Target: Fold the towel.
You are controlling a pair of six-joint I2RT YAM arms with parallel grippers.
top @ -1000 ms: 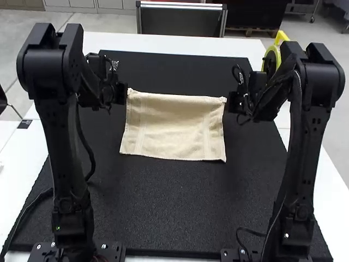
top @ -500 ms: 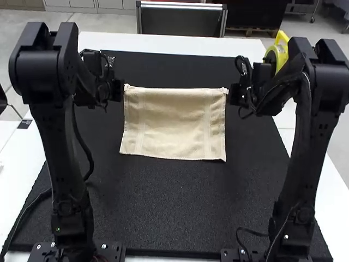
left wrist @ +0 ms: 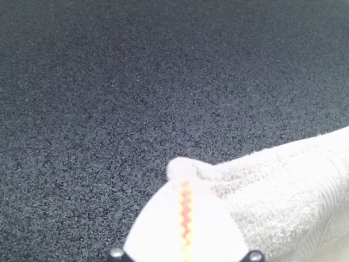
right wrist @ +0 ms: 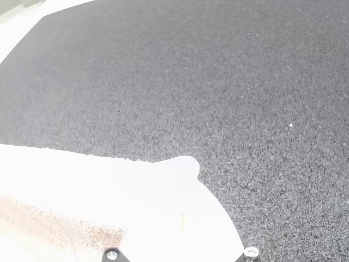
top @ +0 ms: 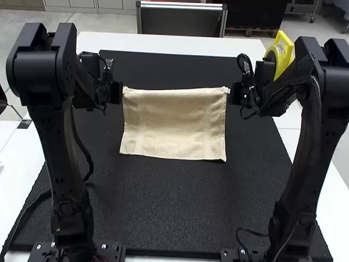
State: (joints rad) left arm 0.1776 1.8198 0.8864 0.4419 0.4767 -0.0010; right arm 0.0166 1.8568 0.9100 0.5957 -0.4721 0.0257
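The towel (top: 173, 124) looks soft and light; take its upper corners, where left pincer (top: 121, 91) and right pincer (top: 229, 94) are clamped on it.

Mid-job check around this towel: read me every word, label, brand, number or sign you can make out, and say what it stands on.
No text can be read.
Small flat black rectangle on the white table: any marking is too small to read.
Round yellow object with a handle: nothing legible.
Beige terry towel: no print I can make out.
Black speckled mat: none I can make out.
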